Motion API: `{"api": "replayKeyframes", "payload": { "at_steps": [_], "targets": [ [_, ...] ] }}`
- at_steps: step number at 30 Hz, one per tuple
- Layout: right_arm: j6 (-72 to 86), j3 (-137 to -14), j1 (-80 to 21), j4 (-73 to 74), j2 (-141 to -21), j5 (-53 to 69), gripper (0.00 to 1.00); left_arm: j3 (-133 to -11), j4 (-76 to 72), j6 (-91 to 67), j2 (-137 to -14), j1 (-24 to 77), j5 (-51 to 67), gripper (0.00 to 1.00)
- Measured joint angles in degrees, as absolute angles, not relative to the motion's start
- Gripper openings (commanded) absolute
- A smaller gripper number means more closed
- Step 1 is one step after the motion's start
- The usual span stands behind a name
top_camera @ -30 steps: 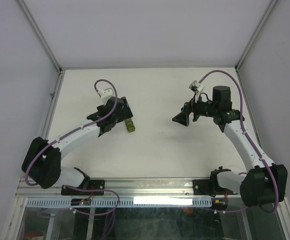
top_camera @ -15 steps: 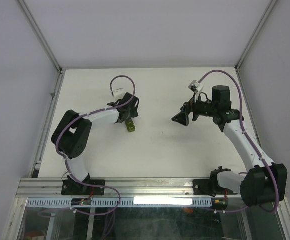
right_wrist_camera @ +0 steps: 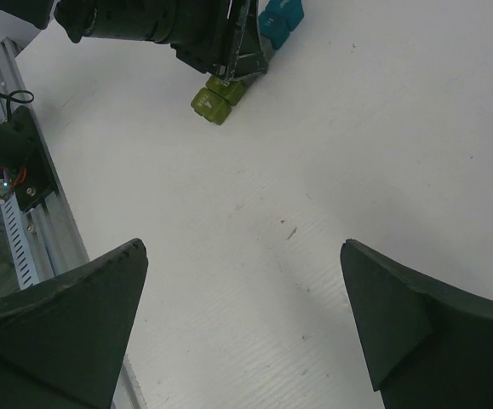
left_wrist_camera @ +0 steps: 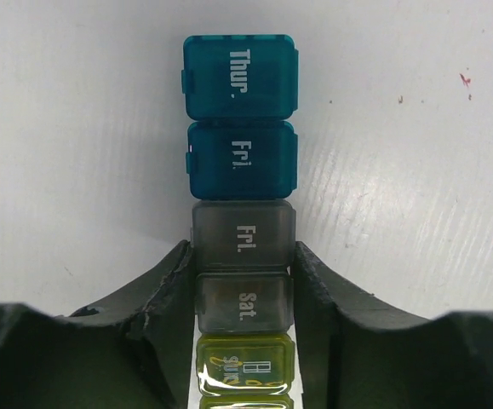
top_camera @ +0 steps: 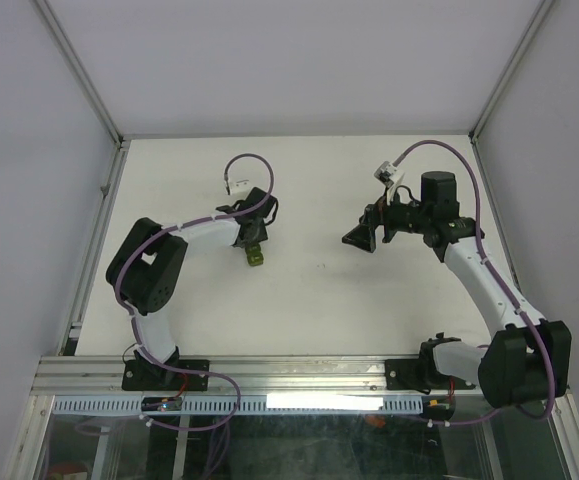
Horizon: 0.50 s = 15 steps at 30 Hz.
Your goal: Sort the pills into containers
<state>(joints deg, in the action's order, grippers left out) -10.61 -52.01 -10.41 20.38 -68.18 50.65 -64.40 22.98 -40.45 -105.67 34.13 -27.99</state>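
Observation:
The containers (left_wrist_camera: 243,234) are a strip of joined lidded cubes, teal at the far end, then grey, then yellow-green nearest the wrist. The strip lies flat on the white table, left of centre (top_camera: 257,257). My left gripper (left_wrist_camera: 243,256) straddles it, and both fingers press against the sides of the grey compartments. In the right wrist view the containers (right_wrist_camera: 219,100) stick out from under the left gripper (right_wrist_camera: 242,60). My right gripper (top_camera: 357,238) hovers at the right, open wide and empty (right_wrist_camera: 240,247). Pills are out of view.
The white table (top_camera: 319,300) is fenced by grey enclosure walls at the left, back and right. An aluminium rail (top_camera: 299,372) carrying both arm bases runs along the near edge. A cable rail (right_wrist_camera: 25,230) shows at the left of the right wrist view.
The left arm folded back at the elbow and its gripper settled over the containers. Its jaws went from wide open to pressed on the strip. The right arm barely moved.

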Motion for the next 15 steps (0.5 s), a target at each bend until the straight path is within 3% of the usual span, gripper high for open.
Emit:
{"api": "replayKeyframes", "payload": {
  "at_steps": [6,15],
  "targets": [
    [-10.3,-52.0,-10.4,20.4,-68.9,52.1,1.0,-64.3,20.9,-32.2,-105.6,35.1,-23.8,0.33],
    [-7.0,-51.6,-10.4,18.5,-69.9,55.7,1.0,-56.1,10.2,-12.4,-100.4,36.0,-6.5,0.35]
  ]
}}
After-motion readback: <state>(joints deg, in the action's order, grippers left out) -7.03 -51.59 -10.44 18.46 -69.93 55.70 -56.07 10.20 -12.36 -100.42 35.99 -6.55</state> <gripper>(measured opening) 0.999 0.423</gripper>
